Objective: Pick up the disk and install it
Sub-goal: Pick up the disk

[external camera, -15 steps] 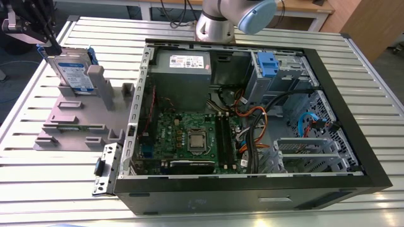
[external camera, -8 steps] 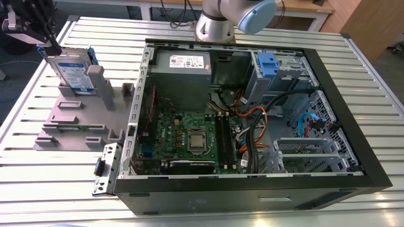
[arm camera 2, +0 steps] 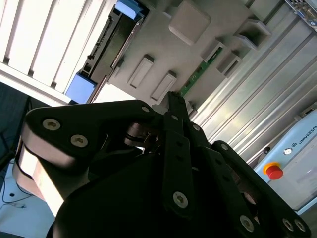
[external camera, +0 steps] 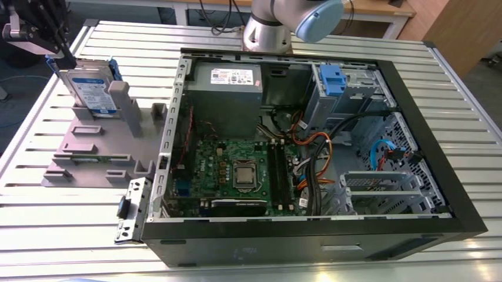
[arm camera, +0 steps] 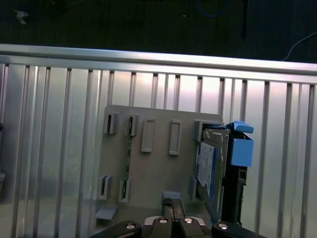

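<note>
The disk (external camera: 90, 88) stands on edge in the grey plastic stand (external camera: 86, 147) on the exterior view's left, silver with a white-and-blue label and a blue bracket. My gripper (external camera: 63, 59) hangs just above and beside the disk's top edge, near the table's far corner. In the first wrist view the disk (arm camera: 210, 168) sits in its slot on the stand (arm camera: 158, 168), off to one side of my gripper (arm camera: 172, 204). In the second wrist view the black fingers (arm camera 2: 173, 106) meet at a point with nothing between them, and the disk (arm camera 2: 111, 49) lies beyond them.
An open computer case (external camera: 439, 176) fills the middle and the exterior view's right of the slatted metal table (external camera: 47, 235), with a blue drive bay (external camera: 333, 79) at its far corner. The arm's base (external camera: 267, 29) stands behind the case. A red stop button (arm camera 2: 273, 171) sits on a white box.
</note>
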